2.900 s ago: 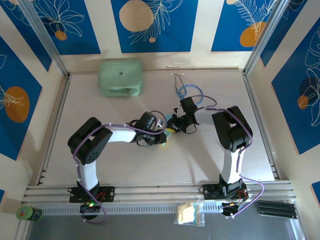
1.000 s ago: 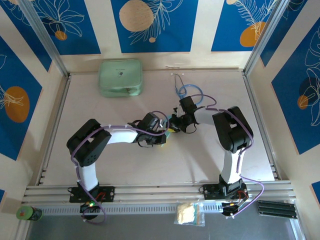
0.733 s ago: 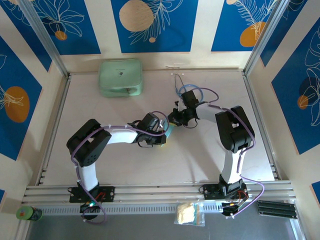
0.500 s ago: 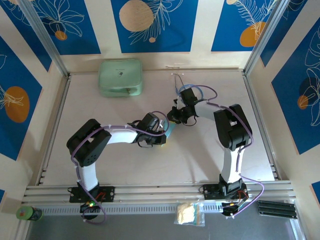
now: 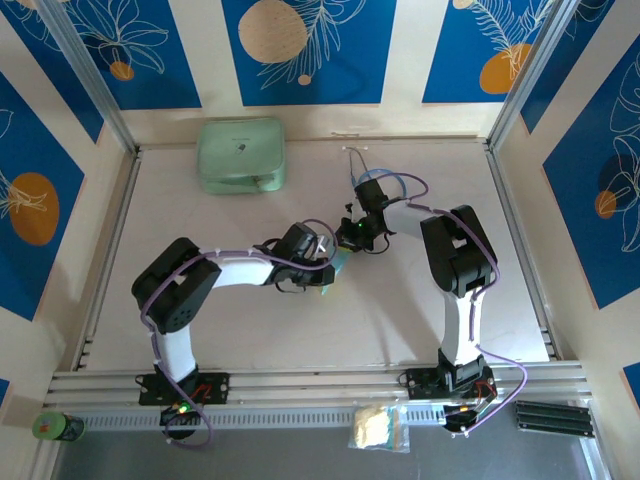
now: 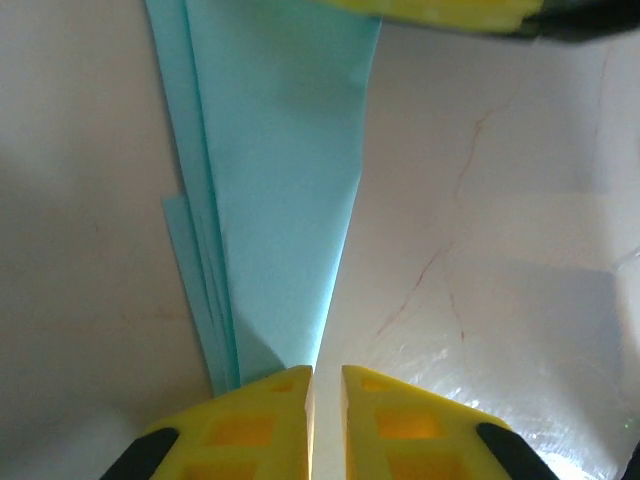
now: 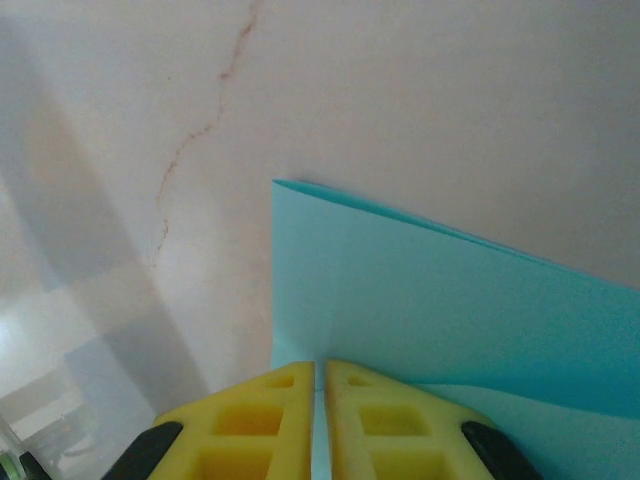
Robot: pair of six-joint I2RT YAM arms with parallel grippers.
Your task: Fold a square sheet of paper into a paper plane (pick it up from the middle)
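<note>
Left wrist view: the paper plane lies flat on the desk as a narrow layered dart. Its long axis runs straight away from the left gripper, with the pointed end nearest that gripper. The tip passes under the left yellow finger, so the left gripper is judged slightly open just above the nose of the dart. Stepped flap edges show along the left side of the dart.

Right wrist view: the right gripper has its fingers pressed together over the blue sheet at a crease line. It is judged to be pressing down on the broader end, close to a square folded corner.

Top external view: the two grippers meet near the middle of the desk, with a sliver of blue between them. The left gripper sits at the lower left of it and the right gripper at the upper right. The dart's axis therefore runs roughly from one gripper to the other.

Assessment: each arm is at its own end, and neither is nearer to the whole. Any coming crease or pull would act along this shared axis. Uneven tension risks tearing or skewing the thin paper.
</note>
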